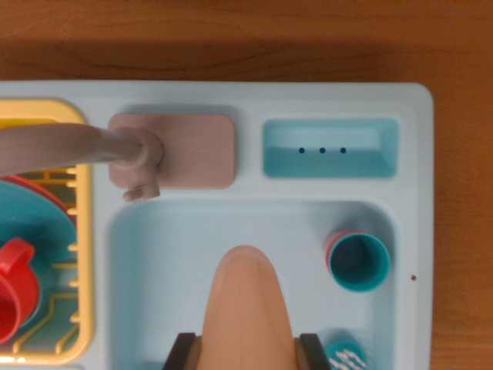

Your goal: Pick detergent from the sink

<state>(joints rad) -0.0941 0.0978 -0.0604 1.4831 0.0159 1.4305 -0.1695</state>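
A peach-coloured detergent bottle point(248, 301) with a rounded top fills the bottom middle of the wrist view, over the pale blue sink basin point(169, 262). My gripper point(248, 353) holds it. One dark finger point(182, 351) presses its left side and the other its right side. The bottle's lower part is cut off by the frame's bottom edge. The bottle hangs above the basin floor.
A teal cup with a red rim point(359, 260) stands in the basin's right side, with a teal patterned item point(347, 354) below it. A pink faucet point(131, 154) reaches left from its base. A yellow dish rack point(69, 231) holds a teal plate and a red cup point(15, 285). A small teal tray point(331, 148) sits above the basin.
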